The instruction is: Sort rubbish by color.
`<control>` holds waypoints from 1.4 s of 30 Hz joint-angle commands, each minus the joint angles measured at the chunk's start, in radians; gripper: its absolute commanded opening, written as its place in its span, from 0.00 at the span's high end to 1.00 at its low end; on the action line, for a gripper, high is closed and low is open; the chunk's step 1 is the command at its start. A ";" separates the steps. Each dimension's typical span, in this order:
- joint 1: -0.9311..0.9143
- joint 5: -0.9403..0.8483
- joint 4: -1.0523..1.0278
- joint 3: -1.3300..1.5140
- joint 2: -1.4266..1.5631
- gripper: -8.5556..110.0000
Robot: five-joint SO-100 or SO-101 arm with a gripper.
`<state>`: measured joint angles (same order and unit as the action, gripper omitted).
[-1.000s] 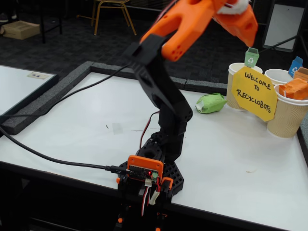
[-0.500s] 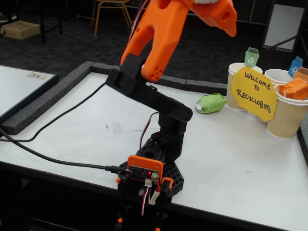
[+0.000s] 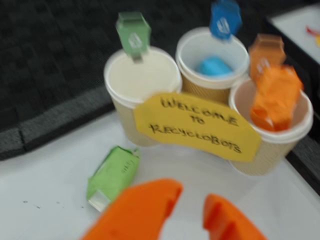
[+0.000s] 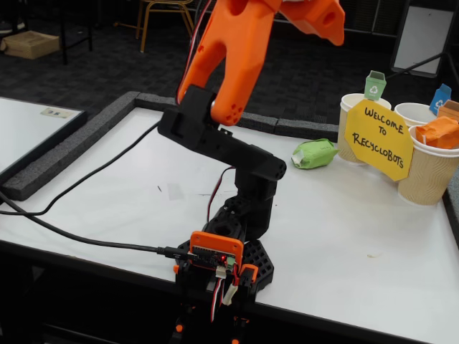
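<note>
Jaws of the gripper (image 3: 192, 212) are spread and hold nothing. Just ahead, to their left, the green wad (image 3: 113, 176) lies on the table (image 3: 45, 185). It looks light and squashy, so pinch its middle gently. Farther off, blue wad (image 3: 214, 65) and orange wad (image 3: 275, 97) sit in cups.

I see dark carpet (image 4: 100, 64), a yellow chair (image 4: 166, 16), a cardboard box (image 4: 30, 44), and white tables (image 4: 358, 244).
</note>
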<state>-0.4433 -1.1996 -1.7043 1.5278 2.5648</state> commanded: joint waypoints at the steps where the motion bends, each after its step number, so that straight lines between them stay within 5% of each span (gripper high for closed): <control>1: 0.054 0.020 0.098 0.044 -0.012 0.93; 25: 0.202 0.017 0.394 0.117 -0.650 0.93; 42: 0.313 0.436 0.698 0.114 -0.905 0.93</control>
<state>-0.1396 -0.8191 -1.0738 1.6659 1.6644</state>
